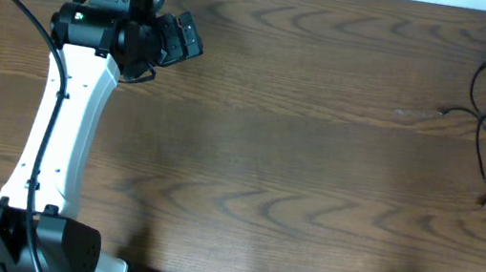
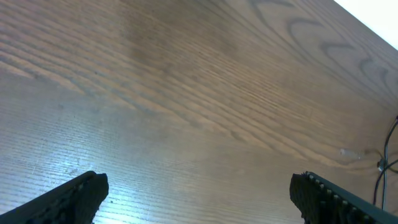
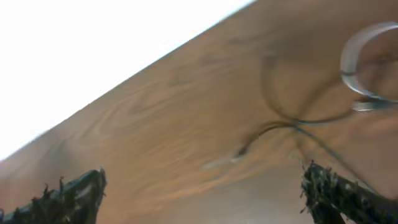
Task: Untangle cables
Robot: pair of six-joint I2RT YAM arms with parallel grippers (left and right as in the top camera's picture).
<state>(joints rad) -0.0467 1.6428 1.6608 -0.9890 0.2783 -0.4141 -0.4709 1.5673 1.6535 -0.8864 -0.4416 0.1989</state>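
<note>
Brown wood grain covers the whole surface (image 1: 297, 163), and the cables (image 1: 483, 143) lie at its far right edge, well apart from the left arm (image 1: 65, 129). From overhead they show as a few thin black cords spread in loose curves, with the right gripper at the top right corner. The left arm, white with black joints, reaches up the left side of the surface towards the far edge. The left gripper (image 2: 202, 202) is spread wide, its two dark fingers at the bottom corners of its wrist view, with only bare wood between them. A short piece of black cord with a small plug shows at the right edge of that view. The right gripper (image 3: 205, 196) is also spread apart and holds nothing. Its wrist view is blurred, but it shows a black cord (image 3: 292, 121) crossing over itself on the wood beyond the fingers, one plug end pointing left. A pale grey cord (image 3: 344, 65) curls in a loop at the upper right.
</note>
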